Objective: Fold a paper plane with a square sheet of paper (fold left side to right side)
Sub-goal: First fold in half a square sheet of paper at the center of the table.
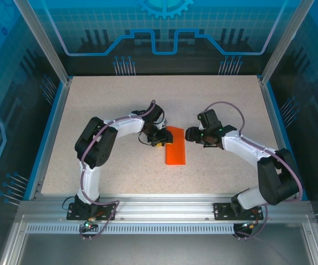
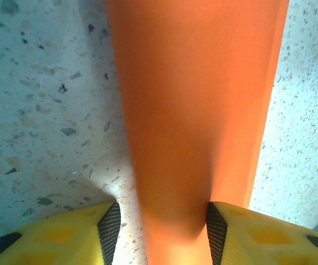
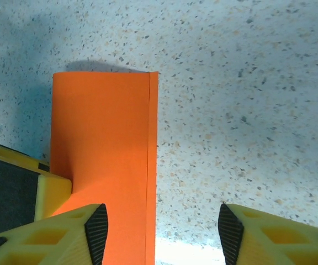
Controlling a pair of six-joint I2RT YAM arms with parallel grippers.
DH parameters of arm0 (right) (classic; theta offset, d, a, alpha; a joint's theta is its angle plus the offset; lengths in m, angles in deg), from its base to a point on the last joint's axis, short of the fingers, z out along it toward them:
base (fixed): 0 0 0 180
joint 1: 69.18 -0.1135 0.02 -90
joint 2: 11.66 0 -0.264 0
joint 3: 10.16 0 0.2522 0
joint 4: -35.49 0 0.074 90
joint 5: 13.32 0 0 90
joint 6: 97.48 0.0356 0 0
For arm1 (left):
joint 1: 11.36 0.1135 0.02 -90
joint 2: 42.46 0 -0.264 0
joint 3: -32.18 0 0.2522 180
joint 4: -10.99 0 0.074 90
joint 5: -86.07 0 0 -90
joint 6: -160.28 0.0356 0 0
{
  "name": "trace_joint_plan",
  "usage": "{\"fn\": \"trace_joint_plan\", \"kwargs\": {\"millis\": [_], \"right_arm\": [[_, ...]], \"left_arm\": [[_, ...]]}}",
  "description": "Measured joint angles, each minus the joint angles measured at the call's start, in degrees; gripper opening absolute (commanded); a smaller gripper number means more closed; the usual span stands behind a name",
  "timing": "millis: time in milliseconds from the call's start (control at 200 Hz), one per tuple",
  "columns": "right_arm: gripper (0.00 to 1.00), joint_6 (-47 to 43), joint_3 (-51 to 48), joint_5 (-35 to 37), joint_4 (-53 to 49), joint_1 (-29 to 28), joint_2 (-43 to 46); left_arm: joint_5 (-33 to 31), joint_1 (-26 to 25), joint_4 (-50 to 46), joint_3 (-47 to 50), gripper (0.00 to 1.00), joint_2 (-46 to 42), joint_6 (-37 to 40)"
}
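overhead view of two robot arms meeting over a speckled counter (image 1: pixel 93 110). between them lies the square sheet of paper (image 1: pixel 175 148), bright orange, already folded in half into a narrow upright rectangle near the middle of the counter. it is not yet a plane.

the left hand (image 1: pixel 158 138) sits at the far left corner of the paper. in its wrist view, the paper (image 2: pixel 192 110) runs up between the yellow fingers. the left hand (image 2: pixel 162 229) is part open. the right-hand black pad (image 2: pixel 215 229) appears to rest on the paper, while the other pad stands just off its shaded, rounded edge. it looks to be pinning the sheet rather than pinching it, probably so the fold cannot spring back.

the right hand (image 1: pixel 194 135) hovers just beside the paper's right edge. in its wrist view the right hand (image 3: pixel 162 232) is open and grips nothing. one pad is above the paper (image 3: pixel 104 143) and the other above bare counter. a yellow finger (image 3: pixel 51 193) of the left hand lies on the paper's opposite side.

the upper layer stops slightly short of the lower one along the free edge, so the halves are a little misaligned. pressing the crease flat seems the likely next need.
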Motion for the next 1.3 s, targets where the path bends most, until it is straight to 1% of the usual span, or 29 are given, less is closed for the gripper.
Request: {"fn": "trace_joint_plan", "kwargs": {"millis": [415, 805, 1295], "right_arm": [[0.62, 0.17, -1.62, 1.62, -0.13, 1.33, 3.96], [0.68, 0.17, -1.99, 1.77, -0.13, 1.60, 4.04], [0.70, 0.17, -1.99, 1.73, -0.13, 1.60, 4.70]], "left_arm": [[-1.07, -0.59, -3.72, -3.04, 0.51, 1.51, 0.02], [-1.55, -0.83, -5.90, -4.94, 0.52, 2.54, 0.26], [-1.68, -0.90, -7.37, -6.29, 0.53, 3.26, 0.26]]}}
